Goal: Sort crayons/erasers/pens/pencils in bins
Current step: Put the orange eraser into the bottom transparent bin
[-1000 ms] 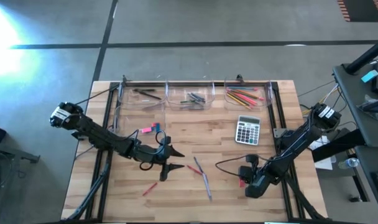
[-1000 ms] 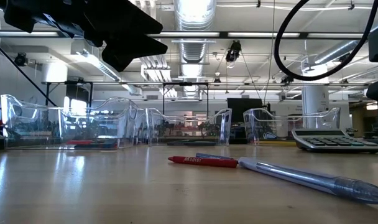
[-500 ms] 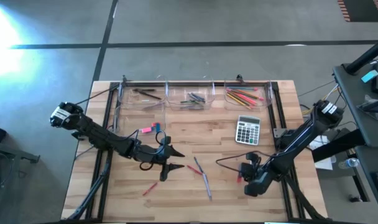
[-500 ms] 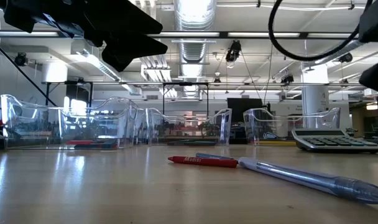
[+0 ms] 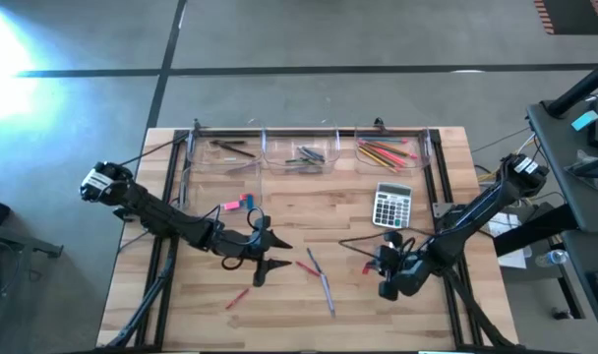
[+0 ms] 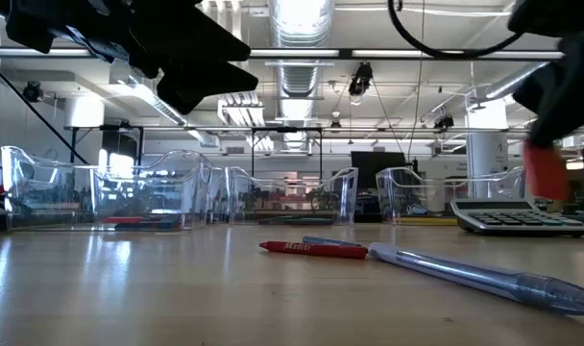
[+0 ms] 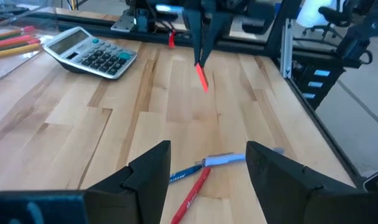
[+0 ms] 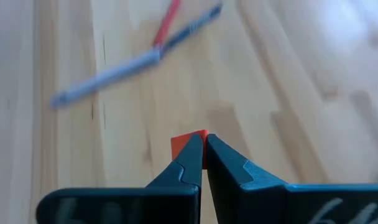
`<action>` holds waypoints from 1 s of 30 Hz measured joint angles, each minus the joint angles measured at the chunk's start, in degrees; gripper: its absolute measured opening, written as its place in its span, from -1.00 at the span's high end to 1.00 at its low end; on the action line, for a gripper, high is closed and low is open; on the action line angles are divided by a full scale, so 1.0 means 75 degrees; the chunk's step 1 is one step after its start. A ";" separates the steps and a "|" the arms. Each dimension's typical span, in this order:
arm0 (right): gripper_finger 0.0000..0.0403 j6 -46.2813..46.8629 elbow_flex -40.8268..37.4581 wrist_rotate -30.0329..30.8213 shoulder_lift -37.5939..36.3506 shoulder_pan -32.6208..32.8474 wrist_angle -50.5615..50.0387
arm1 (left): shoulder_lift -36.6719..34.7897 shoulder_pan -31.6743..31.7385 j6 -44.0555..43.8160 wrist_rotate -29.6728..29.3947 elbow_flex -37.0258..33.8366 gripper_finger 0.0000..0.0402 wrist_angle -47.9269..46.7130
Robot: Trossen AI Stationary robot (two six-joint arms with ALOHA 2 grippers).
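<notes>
Held thing: a small red-orange eraser block [image 7: 202, 77] is hanging point-down from the right gripper [image 8: 204, 146], lifted clear of the wooden table [image 5: 309, 211] at its near right part, to the near side of the grey calculator [image 5: 391, 206].
Handling: it is likely light and stiff, waxy and a little slippery, and apt to snap if squeezed hard; a pinch near its middle or upper end, as here, is looking sound, though a grip at one end may be letting it swing.
Right fingers: they are pinching tight on the eraser's top, almost touching each other, with only a sliver of red showing between them in the right wrist view.
Left gripper: the left gripper [image 5: 263, 258] is hovering over the near middle of the table, its fingers part open and holding nothing.
Things left on the table: a red crayon [image 6: 312, 249] and a clear blue pen [image 6: 479, 276] are lying close together near the centre; another red stick [image 5: 237, 298] is lying nearer and to the left; pink and blue eraser blocks [image 5: 236, 205] are sitting left of centre.
Bins: the clear plastic bins [image 5: 309, 152] are standing in a row along the far edge; the right one is holding orange, red, yellow and green pencils [image 5: 386, 152].
Step, as I judge it: carrying the eraser towards the left gripper, to hand it over.
</notes>
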 joint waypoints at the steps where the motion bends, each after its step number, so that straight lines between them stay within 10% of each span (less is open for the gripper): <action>1: 0.96 -0.0224 0.0002 0.0078 -0.0009 -0.0144 0.0242 | 0.0000 0.0000 0.0006 -0.0003 -0.0003 0.03 -0.0065; 12: 0.96 -0.2820 0.0011 0.0184 0.0055 -0.1875 0.3241 | -0.0495 -0.0005 -0.0327 -0.0004 -0.0010 0.03 -0.0637; 30: 0.96 -0.3467 0.0011 -0.0091 0.0063 -0.2387 0.4017 | 0.1874 0.0352 -0.0423 -0.0312 0.1093 -0.20 0.1255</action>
